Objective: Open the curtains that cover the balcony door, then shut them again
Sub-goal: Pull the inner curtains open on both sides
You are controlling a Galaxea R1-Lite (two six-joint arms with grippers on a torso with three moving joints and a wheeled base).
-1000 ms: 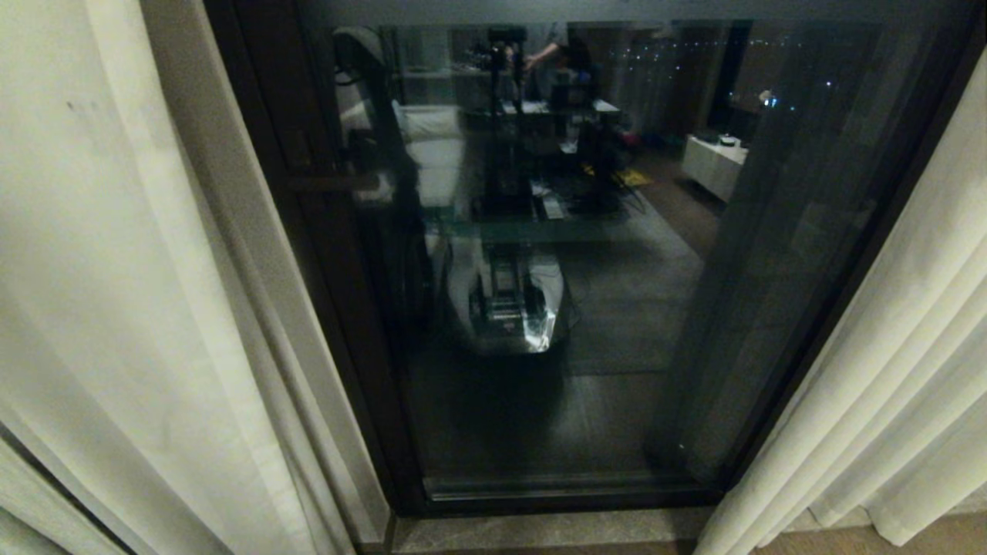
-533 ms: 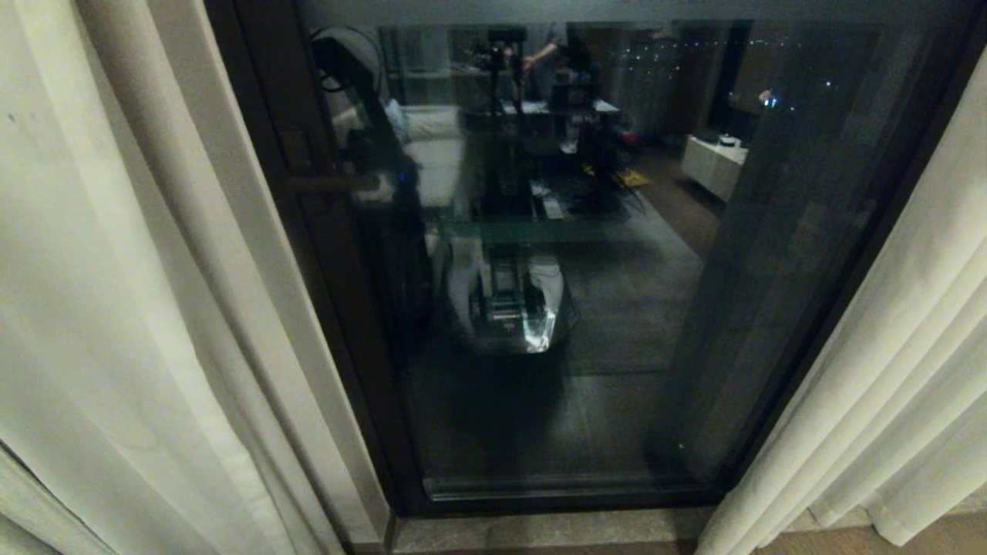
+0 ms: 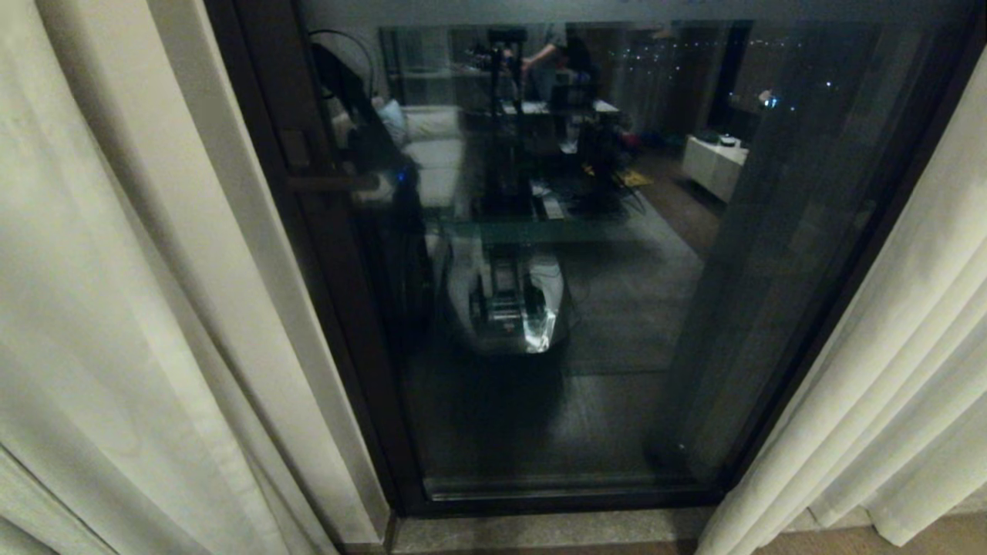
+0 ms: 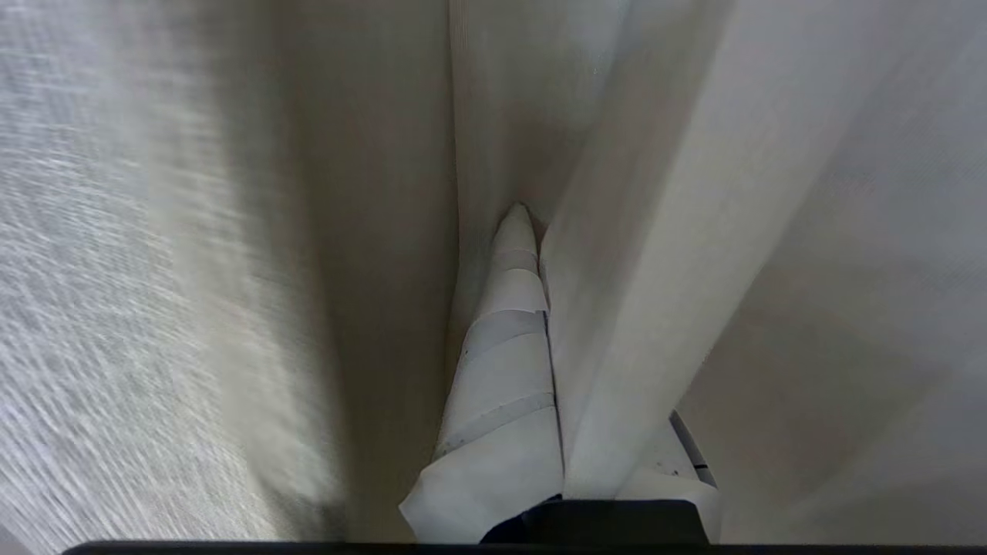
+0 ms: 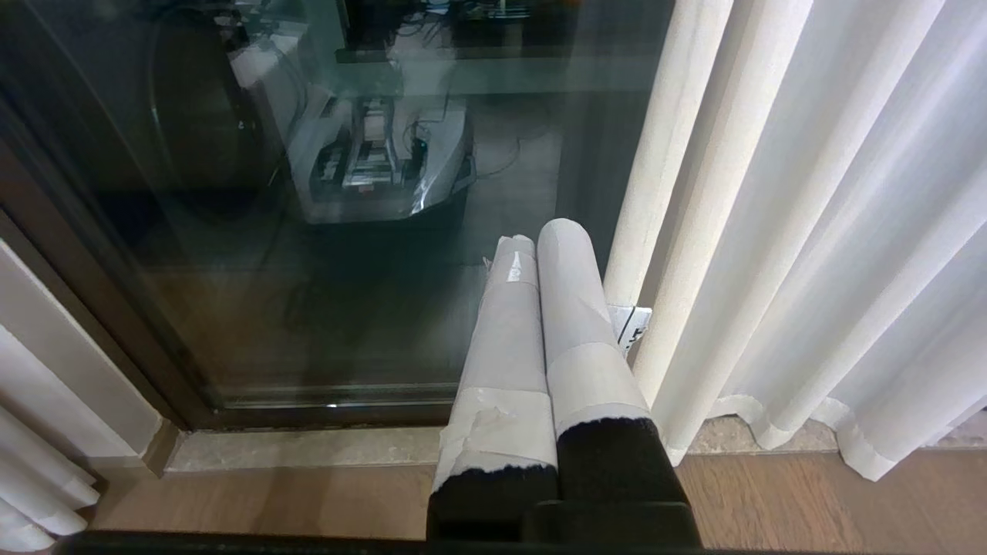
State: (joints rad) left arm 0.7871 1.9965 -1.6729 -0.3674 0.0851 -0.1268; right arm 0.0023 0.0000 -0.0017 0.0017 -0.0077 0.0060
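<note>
The balcony door (image 3: 617,308) stands uncovered, dark glass in a dark frame with a lever handle (image 3: 331,183) at its left. The cream curtains hang gathered on both sides: a left panel (image 3: 116,308) and a right panel (image 3: 910,370). My left gripper (image 4: 528,223) is outside the head view, buried in the left curtain's (image 4: 655,231) pleats. It is shut, with a fold pinched along the seam between its taped fingers (image 4: 501,362) and draped over the far finger. My right gripper (image 5: 540,239) hangs low, shut and empty, beside the right curtain (image 5: 771,231) and facing the glass (image 5: 231,231).
A stone sill (image 3: 540,532) runs under the door, with wood floor (image 5: 810,493) in front of it. The glass mirrors my own base (image 3: 509,301) and a furnished room behind me. The right curtain's hem (image 5: 848,455) reaches past the sill's edge over the wood floor.
The left curtain's front folds have shifted leftward and its pleats have rearranged. In the glass, the reflection of my left arm has shifted leftward. The right side is unchanged.
</note>
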